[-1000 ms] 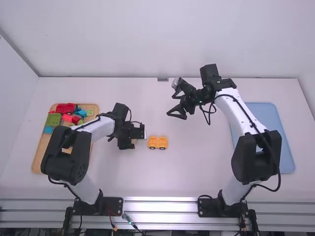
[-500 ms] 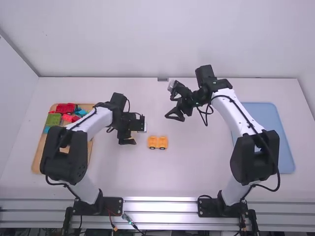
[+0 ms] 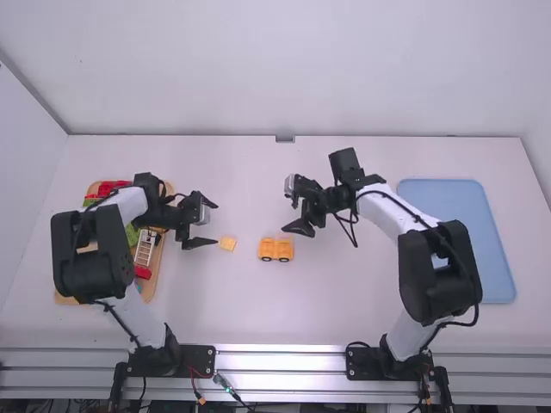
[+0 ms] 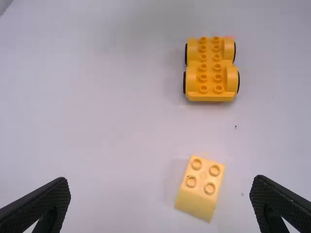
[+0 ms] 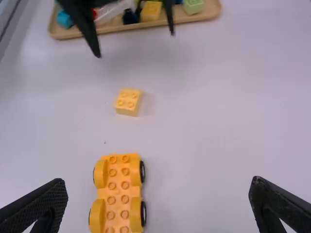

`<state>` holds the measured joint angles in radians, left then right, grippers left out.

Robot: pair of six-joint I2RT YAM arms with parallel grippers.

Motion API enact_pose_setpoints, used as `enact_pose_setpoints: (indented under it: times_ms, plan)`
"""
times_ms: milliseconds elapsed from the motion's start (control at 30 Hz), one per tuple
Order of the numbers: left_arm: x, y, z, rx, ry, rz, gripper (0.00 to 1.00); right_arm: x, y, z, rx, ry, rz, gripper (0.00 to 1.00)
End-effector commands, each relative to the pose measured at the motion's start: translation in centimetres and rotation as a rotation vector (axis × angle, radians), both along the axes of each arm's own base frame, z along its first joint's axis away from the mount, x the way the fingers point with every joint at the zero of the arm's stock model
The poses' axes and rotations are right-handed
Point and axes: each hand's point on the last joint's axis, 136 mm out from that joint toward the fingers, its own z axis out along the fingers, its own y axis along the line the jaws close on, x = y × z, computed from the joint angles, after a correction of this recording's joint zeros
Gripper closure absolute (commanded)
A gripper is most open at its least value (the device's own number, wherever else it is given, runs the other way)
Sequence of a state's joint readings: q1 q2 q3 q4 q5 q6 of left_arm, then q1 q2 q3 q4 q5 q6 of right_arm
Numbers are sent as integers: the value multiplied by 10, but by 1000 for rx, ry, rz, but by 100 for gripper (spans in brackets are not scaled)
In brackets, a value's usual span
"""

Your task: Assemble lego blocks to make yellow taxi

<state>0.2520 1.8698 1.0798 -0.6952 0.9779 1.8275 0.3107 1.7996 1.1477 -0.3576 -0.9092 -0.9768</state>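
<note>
Two pieces first: saw the orange wheeled base (image 3: pixel 276 249) near the middle of the white table (image 3: pixel 258 318), studs up, and the pale yellow block (image 3: pixel 227 243) to its left, near but apart. Found the wheeled base's long axis running left to right; noted the yellow block studs up, turned slightly askew from that line. Saw the left gripper (image 3: pixel 217 224) just beside the block, on its left and far side, fingers spread wide. Found the right gripper (image 3: pixel 287 211) toward the far side of the base, also gaping wide. Farther left, saw the wooden tray (image 3: pixel 148 291) holding a white ladder piece (image 3: pixel 145 248) and red and green blocks, partly hidden beneath the left arm. Well right, saw the blue tray (image 3: pixel 461 206), partly covered by the right arm.
</note>
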Motion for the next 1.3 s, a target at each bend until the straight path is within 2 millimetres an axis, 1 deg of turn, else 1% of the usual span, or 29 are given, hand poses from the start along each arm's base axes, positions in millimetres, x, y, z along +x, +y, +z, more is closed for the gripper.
enact_pose_setpoints:
  times_ms: [0, 67, 133, 200, 300, 433, 567, 667, 800, 900, 1000, 1100, 1133, 1233, 1267]
  plan:
    - [-1, -15, -7, -94, -9, -39, 1, -19, 2, -11, 71, 4, 58, 1]
    - [0, -13, -18, -92, 20, -40, 1, -28, 2, -27, 101, -29, 71, 1]
    - [-3, -12, -24, -72, 18, -67, 1, -37, 1, -35, 125, -37, 81, 1]
    - [-7, -12, -26, -61, 13, -90, 1, -45, 1, -39, 158, -52, 95, 1]
    - [-8, -9, -32, -25, 8, -99, 1, -53, 0, -44, 201, -81, 108, 1]
    - [-10, -7, -41, 20, 3, -112, 1, -48, -1, -53, 182, -51, 25, 1]
    - [-9, -8, -49, 35, -14, -119, 1, -46, 5, -61, 148, -41, -32, 1]
    - [-9, -12, -52, 30, 5, -109, 1, -47, 8, -65, 127, -67, -38, 1]
    - [-12, -23, -67, 52, 51, -117, 1, -50, 13, -68, 113, -75, -30, 1]
    - [-15, -28, -69, 50, 67, -129, 1, -50, 13, -68, 114, -75, -29, 1]
    - [-16, -28, -70, 49, 77, -124, 1, -51, 12, -69, 111, -67, -29, 1]
    - [-20, -27, -77, 66, 97, -122, 1, -52, 12, -69, 108, -61, -30, 1]
    - [-20, -26, -78, 65, 102, -120, 6, -52, 12, -69, 107, -62, -30, 1]
    - [-21, -25, -80, 66, 111, -116, 32, -52, 12, -69, 108, -61, -30, 1]
    - [-21, -25, -80, 66, 110, -117, 32, -52, 12, -69, 108, -61, -29, 1]
